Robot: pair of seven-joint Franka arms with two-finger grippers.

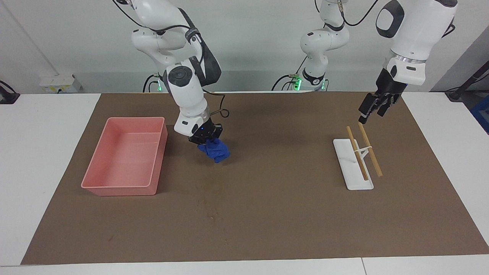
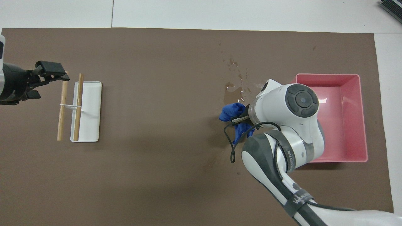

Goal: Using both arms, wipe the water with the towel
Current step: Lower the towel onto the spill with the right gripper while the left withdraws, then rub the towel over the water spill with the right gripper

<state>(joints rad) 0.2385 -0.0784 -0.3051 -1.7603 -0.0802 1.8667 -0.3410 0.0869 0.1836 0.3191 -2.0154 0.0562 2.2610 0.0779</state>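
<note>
My right gripper (image 1: pixel 206 140) is shut on the deep-blue towel (image 1: pixel 214 150), which hangs bunched from it low over the brown mat beside the pink tray. I cannot tell whether the towel touches the mat. In the overhead view the towel (image 2: pixel 231 111) shows at the edge of the water (image 2: pixel 234 88) nearer to the robots, and the right wrist hides the gripper. The water is a faint dark blotch with shiny specks trailing away from the robots. My left gripper (image 1: pixel 369 113) is open and empty in the air over the two wooden sticks; it also shows in the overhead view (image 2: pixel 47 78).
An empty pink tray (image 1: pixel 100 153) stands toward the right arm's end of the table; it also shows in the overhead view (image 2: pixel 362 125). A white flat holder (image 1: pixel 353 172) with two wooden sticks (image 1: pixel 371 152) across it lies toward the left arm's end.
</note>
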